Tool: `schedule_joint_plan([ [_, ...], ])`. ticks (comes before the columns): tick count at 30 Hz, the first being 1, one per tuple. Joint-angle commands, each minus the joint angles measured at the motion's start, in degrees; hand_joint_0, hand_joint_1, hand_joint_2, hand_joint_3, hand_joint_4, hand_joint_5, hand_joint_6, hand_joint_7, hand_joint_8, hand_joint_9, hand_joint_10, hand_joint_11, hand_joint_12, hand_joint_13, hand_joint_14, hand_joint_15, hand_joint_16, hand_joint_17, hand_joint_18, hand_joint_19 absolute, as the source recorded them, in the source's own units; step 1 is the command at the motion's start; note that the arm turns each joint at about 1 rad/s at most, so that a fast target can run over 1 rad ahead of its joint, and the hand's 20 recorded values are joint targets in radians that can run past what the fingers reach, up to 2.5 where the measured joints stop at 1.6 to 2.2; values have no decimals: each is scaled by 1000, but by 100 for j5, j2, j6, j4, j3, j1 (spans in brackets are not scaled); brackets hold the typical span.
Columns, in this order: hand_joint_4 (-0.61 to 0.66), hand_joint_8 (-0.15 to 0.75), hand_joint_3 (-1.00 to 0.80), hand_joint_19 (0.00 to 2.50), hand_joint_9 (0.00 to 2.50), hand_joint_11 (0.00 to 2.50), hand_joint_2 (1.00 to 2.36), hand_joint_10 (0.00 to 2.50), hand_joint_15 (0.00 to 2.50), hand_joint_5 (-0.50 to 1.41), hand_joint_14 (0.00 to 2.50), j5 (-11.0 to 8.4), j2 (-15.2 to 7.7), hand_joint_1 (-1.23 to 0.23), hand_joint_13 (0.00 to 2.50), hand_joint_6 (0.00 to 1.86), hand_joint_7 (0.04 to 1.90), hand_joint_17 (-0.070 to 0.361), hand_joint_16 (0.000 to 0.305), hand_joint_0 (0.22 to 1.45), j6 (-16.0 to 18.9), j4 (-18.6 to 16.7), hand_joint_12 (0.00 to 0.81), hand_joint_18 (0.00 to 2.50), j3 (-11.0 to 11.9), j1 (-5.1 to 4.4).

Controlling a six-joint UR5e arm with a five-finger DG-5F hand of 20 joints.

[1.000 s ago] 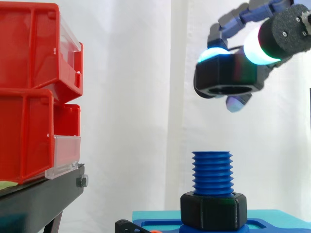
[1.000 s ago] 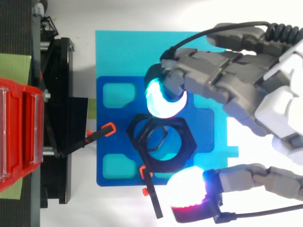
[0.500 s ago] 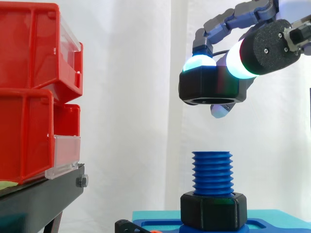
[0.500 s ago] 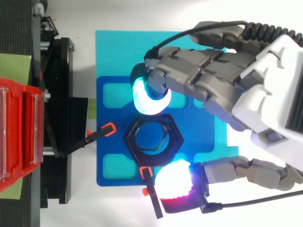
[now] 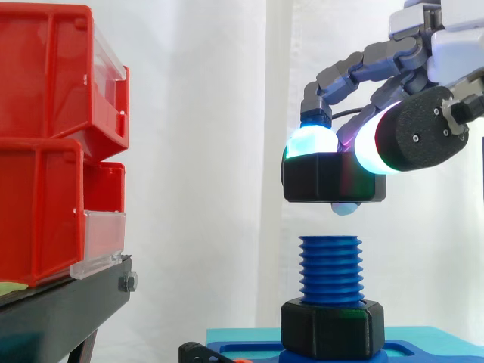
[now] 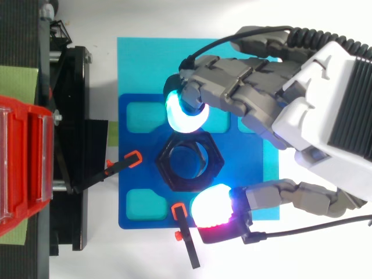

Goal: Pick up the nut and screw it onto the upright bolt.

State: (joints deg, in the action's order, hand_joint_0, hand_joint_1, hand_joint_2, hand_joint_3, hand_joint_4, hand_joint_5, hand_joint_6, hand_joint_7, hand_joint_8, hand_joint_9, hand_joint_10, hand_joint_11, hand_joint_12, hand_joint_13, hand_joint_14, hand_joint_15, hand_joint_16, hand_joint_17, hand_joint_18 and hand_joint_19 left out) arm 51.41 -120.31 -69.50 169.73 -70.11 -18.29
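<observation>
Nut (image 5: 333, 178) hangs level in the air just above the bolt's top, not yet touching the thread.

Surroundings, by size: red bins (image 5: 45, 144) sit on a black stand (image 5: 60, 310) to one side, well apart from the work, and a blue base plate (image 6: 247, 163) lies below.

The hand (image 6: 314, 110) reaches over the plate and pinches the nut between glowing fingertips (image 5: 311, 141) set on opposite sides.

The bolt (image 5: 330, 272) stands upright on the plate, with a second black nut (image 5: 333, 327) already seated at its foot. From above, the held nut's bore looks roughly centred over the bolt.

For a clean start:
- Hold the nut face level.
- Lower it straight down until the first thread meets.
- Turn with light downward pressure.

A tilt here would likely cross the threads. If turning binds, back off and re-align.
</observation>
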Motion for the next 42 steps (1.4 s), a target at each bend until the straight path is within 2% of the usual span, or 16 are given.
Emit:
schedule_joint_plan([
  [1, 303, 350, -500, 292, 786, 323, 1000, 10, 74, -145, 2, 10, -2, -736, 683, 502, 1270, 112, 50, 591, -2, -1, 444, 564, -3, 1],
  [14, 296, 349, -500, 315, 815, 346, 1000, 11, 100, -144, 4, 221, -28, -734, 728, 502, 1272, 116, 51, 591, -63, -10, 441, 623, -12, -8],
  [35, 300, 353, -500, 372, 806, 350, 1000, 11, 92, -145, 3, 221, -28, -736, 720, 502, 1277, 118, 52, 589, -142, 69, 451, 617, -12, 18],
  [42, 305, 354, -500, 375, 806, 339, 1000, 11, 94, -145, 1, 282, -28, -735, 722, 501, 1278, 118, 52, 588, -195, 25, 454, 612, -12, 89],
])
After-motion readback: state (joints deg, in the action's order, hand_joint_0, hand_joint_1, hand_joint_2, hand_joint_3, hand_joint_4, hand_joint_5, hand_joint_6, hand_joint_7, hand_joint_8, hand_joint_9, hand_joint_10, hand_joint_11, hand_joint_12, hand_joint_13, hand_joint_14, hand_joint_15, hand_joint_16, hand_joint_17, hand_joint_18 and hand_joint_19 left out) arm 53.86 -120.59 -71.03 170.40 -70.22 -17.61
